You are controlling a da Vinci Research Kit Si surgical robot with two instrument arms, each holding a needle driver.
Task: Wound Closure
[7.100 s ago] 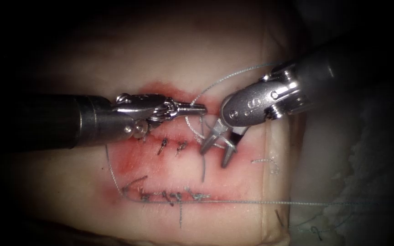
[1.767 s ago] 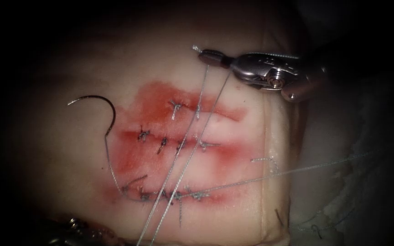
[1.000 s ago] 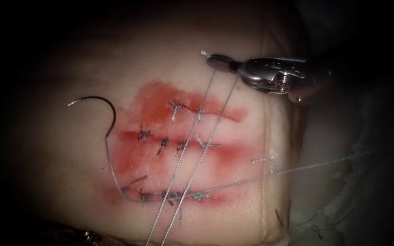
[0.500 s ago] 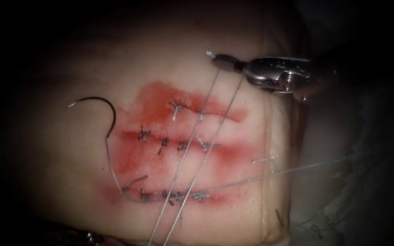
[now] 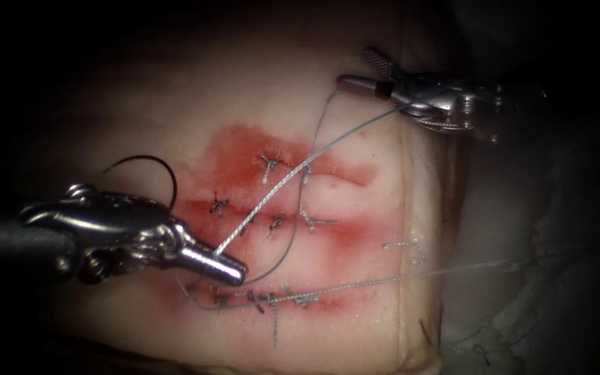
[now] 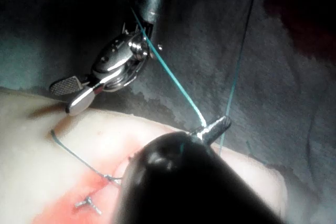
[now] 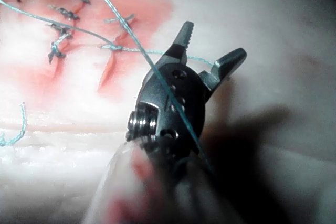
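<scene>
Showing knotted stitches along three cuts, tissue (image 5: 300, 104) nears closure; left tool (image 5: 234, 271) clamps thread (image 5: 272, 198), right tool (image 5: 366, 69) gapes empty, needle (image 5: 148, 162) lies loose left.

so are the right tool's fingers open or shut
Open: the right tool shows its fingers spread in a V, with no thread between them.

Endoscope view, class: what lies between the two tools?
A stretch of thread runs from the left tool up to the right tool, crossing stitches.
</scene>
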